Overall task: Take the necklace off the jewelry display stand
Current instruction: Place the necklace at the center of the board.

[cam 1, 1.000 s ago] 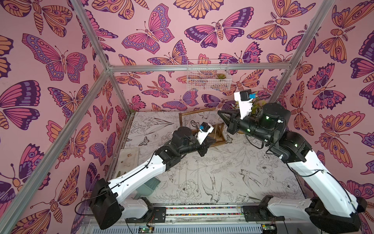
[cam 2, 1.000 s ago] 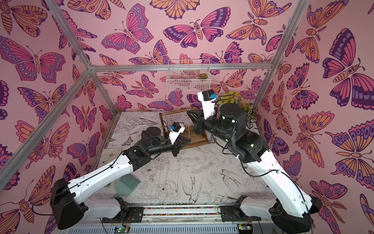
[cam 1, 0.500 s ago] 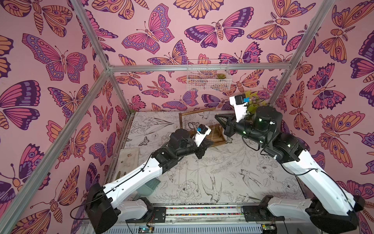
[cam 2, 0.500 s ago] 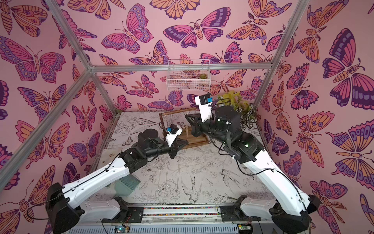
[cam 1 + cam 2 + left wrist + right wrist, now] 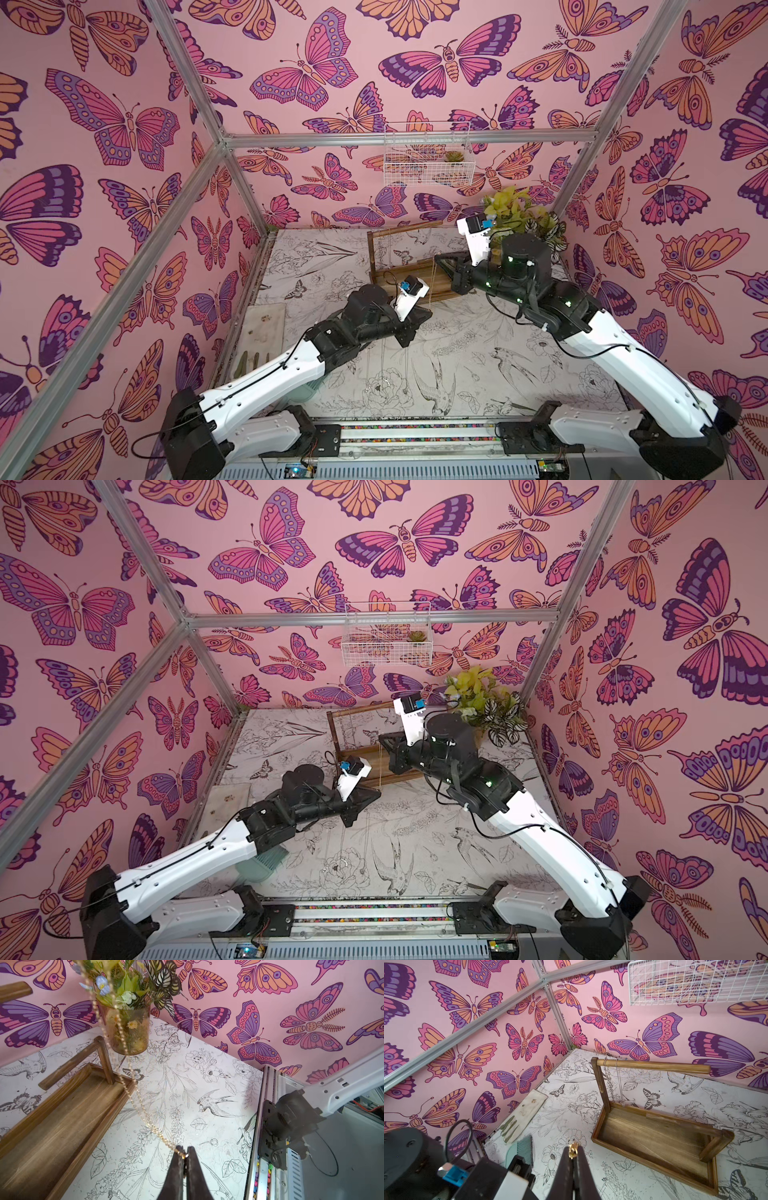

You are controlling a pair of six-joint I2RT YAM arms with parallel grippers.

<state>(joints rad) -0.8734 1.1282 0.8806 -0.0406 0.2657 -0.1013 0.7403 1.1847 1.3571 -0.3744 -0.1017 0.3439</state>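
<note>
The necklace (image 5: pixel 133 1086), a thin gold bead chain, hangs with some slack between my two grippers. My left gripper (image 5: pixel 185 1152) is shut on one end of it, well above the table in front of the jewelry display stand (image 5: pixel 409 272). My right gripper (image 5: pixel 573 1150) is shut on the gold end link (image 5: pixel 573 1151), higher up over the right end of the stand. In both top views the chain (image 5: pixel 434 282) (image 5: pixel 380 766) runs almost straight from the right gripper (image 5: pixel 436 258) to the left gripper (image 5: pixel 428 313). It is off the stand's rear crossbar (image 5: pixel 654 1066).
Two silver chains (image 5: pixel 609 1082) hang at the crossbar's left end. A vase of plants (image 5: pixel 519 216) stands behind the right arm. A white wire basket (image 5: pixel 428 160) hangs on the back wall. A glove (image 5: pixel 521 1118) and a teal brush (image 5: pixel 523 1150) lie at the table's left side.
The left arm has moved toward the front and away from the stand's crossbar, carrying its end of the necklace. The right gripper has also come lower.
</note>
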